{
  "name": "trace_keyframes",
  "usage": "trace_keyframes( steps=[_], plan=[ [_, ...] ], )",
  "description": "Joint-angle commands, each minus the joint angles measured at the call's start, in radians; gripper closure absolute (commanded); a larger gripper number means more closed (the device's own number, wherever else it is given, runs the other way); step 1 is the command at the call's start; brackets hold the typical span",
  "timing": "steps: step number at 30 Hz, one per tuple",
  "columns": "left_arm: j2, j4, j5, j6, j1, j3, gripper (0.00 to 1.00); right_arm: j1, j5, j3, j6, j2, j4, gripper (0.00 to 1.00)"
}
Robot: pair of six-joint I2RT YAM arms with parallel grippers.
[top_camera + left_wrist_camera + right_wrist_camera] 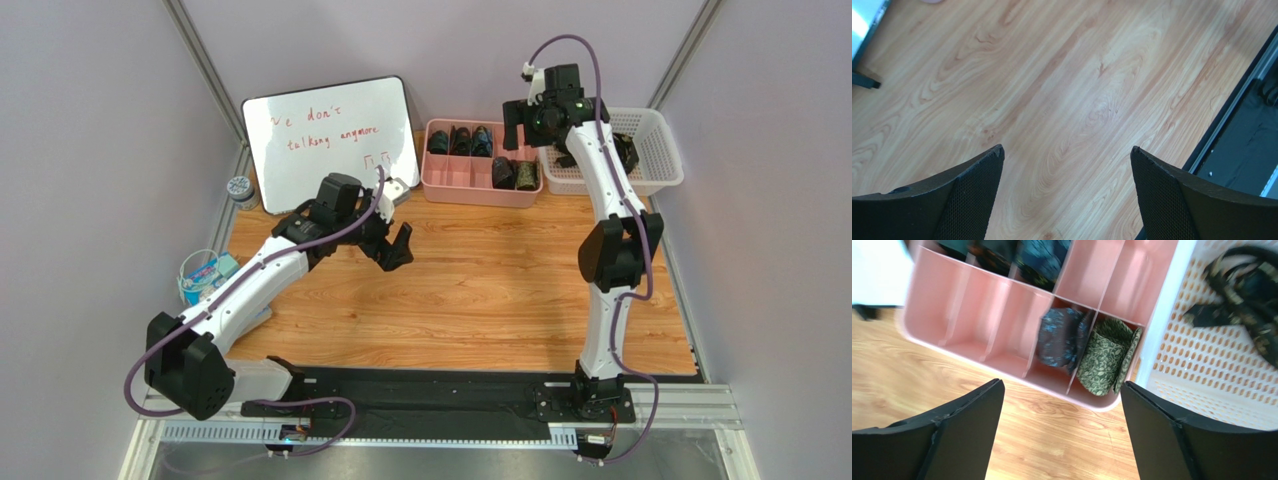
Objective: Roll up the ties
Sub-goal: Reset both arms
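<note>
A green tie [1107, 357], rolled into a coil and printed with a pale leafy vine, is seen standing on edge in the rightmost near compartment of a pink tray [977, 335]. A dark tie [1059, 337] flecked with blue, also rolled, is lodged in the compartment just to its left, with a thin divider between the two. More rolled ties [1042, 257] are glimpsed in the far row, cut off by the upper edge of the right wrist view. In the overhead view that far row is partly hidden by the right gripper, with three dark rolls in separate compartments.

Loose ties [1244, 295], black with a gold pattern, are heaped unrolled in a white basket [1202, 370] that touches the tray's right side. The basket's perforated plastic floor is made out only from the wrist; from above, much of it is hidden behind the arm.

The right gripper [1062, 430] is held above the tray's near rim, its jaws spread wide with nothing between them. The left gripper [1067, 195] is likewise spread wide and empty, above bare table [1077, 90] of pale wood grain. Its fingers [1162, 200] are faced with finely dimpled black pads.

A whiteboard [330, 140] with red handwriting is propped left of the tray, the writing visible only from above.
</note>
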Motion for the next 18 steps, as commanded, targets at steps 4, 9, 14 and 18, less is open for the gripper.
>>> trace_keyframes(
  steps=[4,9,14,18],
  plan=[
    [-0.001,-0.075,0.021,-0.129,0.117,0.125,0.0,0.006,-0.069,-0.209,-0.015,-0.305,0.051,0.0],
    [-0.014,-0.165,-0.04,-0.152,0.191,0.171,0.01,0.001,-0.093,-0.557,-0.03,-0.556,0.053,0.0],
    [-0.032,-0.236,-0.149,-0.129,0.206,0.119,0.0,-0.013,-0.1,-0.824,-0.046,-0.792,0.046,0.0],
    [-0.073,-0.225,-0.155,-0.137,0.209,0.016,0.01,-0.034,-0.09,-0.995,-0.061,-0.92,0.04,0.0]
  ],
)
